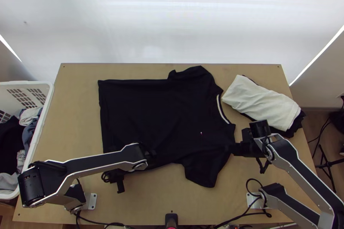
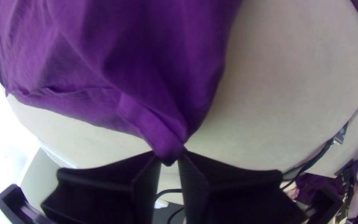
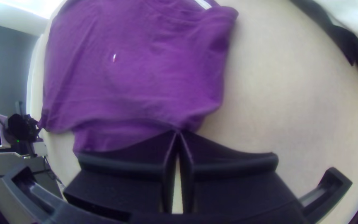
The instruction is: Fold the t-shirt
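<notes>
The dark t-shirt (image 1: 146, 108) lies mostly spread, hem to the left, white-edged collar to the right, near sleeve pointing to the table's front. My left gripper (image 1: 115, 176) is at the shirt's near side, largely beneath its arm. In the left wrist view, the left gripper (image 2: 169, 159) is shut on a gathered bit of the t-shirt (image 2: 146, 74). At the near shoulder, right of the near sleeve, stands my right gripper (image 1: 232, 148). In the right wrist view, the right gripper (image 3: 178, 132) is shut on the edge of the t-shirt (image 3: 146, 83).
White and black folded garments (image 1: 260, 104) lie at the table's right rear. A white laundry basket (image 1: 45, 96) with clothes stands by the left edge. Bare wood (image 1: 159, 194) shows along the front, with cables near the right arm's base.
</notes>
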Tool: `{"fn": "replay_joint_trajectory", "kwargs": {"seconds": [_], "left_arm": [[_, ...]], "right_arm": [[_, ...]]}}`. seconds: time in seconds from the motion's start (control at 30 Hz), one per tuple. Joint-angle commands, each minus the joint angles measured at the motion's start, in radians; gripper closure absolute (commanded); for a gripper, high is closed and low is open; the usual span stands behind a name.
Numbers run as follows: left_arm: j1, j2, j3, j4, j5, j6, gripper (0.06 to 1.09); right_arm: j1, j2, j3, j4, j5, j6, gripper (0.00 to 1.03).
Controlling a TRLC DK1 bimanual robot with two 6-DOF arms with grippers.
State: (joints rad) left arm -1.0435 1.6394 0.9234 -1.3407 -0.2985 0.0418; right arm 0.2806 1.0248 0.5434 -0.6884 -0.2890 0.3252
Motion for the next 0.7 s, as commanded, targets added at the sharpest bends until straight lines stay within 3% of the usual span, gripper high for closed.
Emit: {"fn": "replay_joint_trajectory", "kwargs": {"seconds": [0.0,0.23,0.37,0.6,0.67], "left_arm": [[-0.016,-0.013,-0.020,0.041,-0.013,0.020,1.05],[0.000,-0.039,-0.003,0.075,-0.005,0.024,1.05],[0.138,-0.081,0.077,0.077,0.002,0.027,1.05],[0.362,-0.288,0.227,0.127,0.216,-0.040,1.05],[0.415,-0.348,0.224,0.155,0.240,-0.059,1.05]], "right_arm": [[-0.018,-0.012,0.007,-0.013,-0.001,-0.012,1.00],[-0.031,-0.011,0.018,-0.016,0.001,-0.021,1.00],[-0.055,-0.011,0.035,-0.028,0.001,-0.026,1.00],[-0.103,-0.019,0.064,-0.054,0.001,-0.035,1.00],[-0.116,-0.015,0.081,-0.059,0.001,-0.038,1.00]]}}
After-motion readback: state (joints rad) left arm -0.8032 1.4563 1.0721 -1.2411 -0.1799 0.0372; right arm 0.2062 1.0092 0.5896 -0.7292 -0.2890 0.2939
